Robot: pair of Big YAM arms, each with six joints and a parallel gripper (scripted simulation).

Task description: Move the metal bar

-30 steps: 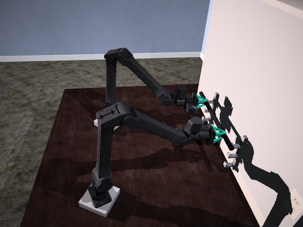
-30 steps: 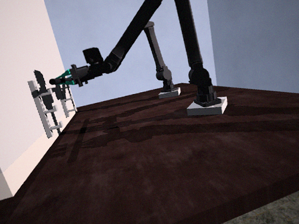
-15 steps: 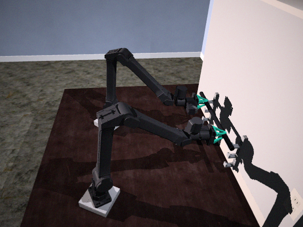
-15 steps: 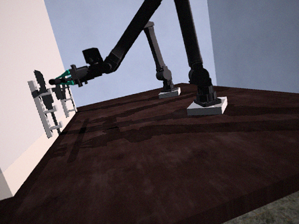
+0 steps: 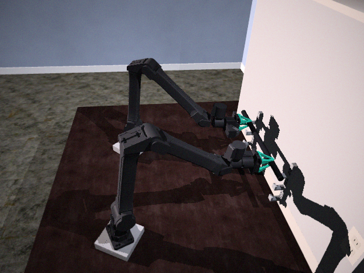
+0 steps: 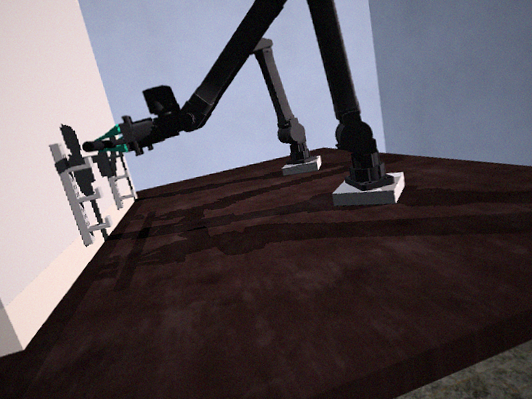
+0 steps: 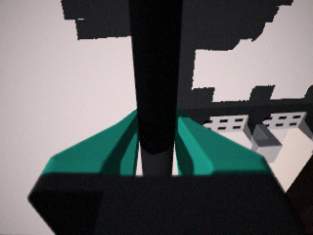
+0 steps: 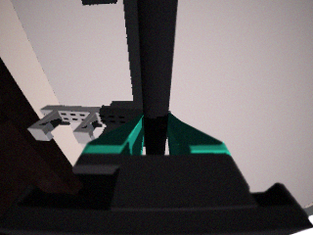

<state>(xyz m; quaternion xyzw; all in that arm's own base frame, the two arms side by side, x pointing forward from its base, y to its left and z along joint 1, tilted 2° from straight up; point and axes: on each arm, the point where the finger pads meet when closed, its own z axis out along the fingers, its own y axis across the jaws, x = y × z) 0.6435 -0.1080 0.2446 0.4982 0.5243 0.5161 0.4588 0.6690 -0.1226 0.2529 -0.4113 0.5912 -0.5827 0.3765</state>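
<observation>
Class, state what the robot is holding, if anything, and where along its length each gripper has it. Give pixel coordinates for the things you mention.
The metal bar (image 5: 259,139) (image 6: 90,145) (image 7: 156,59) (image 8: 157,59): the left gripper (image 5: 248,123) (image 6: 108,143) (image 7: 156,117) holds it near its left end, the right gripper (image 5: 271,162) (image 8: 156,117) partway in from its right end.
</observation>
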